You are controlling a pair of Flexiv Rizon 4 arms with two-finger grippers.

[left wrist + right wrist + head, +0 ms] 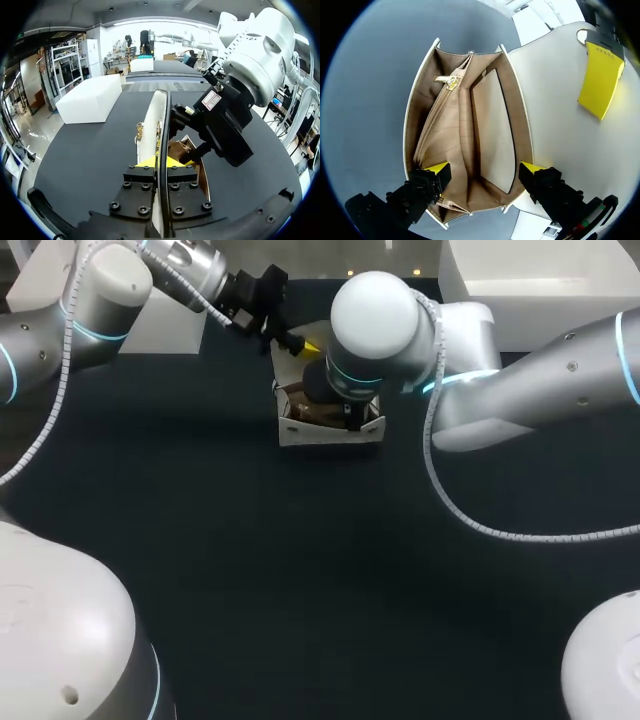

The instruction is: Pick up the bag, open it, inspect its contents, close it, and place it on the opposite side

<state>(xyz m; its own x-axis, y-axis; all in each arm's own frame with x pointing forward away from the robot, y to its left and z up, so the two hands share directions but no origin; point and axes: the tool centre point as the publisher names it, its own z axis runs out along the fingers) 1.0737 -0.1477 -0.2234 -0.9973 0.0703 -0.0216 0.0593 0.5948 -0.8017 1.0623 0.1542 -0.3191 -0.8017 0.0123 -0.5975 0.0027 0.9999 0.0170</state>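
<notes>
The white bag [328,430] stands open on the dark table at the back middle, its tan lining and zip pocket [445,125] showing. My left gripper [303,343] is shut on the raised white flap [152,125], its yellow tip [600,80] pressed on the flap. My right gripper [485,170] hangs tilted over the bag's mouth. Its fingers are open wide, one yellow tip [438,167] near each side wall, with nothing held between them. The right wrist hides part of the bag in the head view.
A white box [170,325] lies on the table at the back left, and another white box [540,275] at the back right. Dark bare tabletop [320,580] stretches in front of the bag.
</notes>
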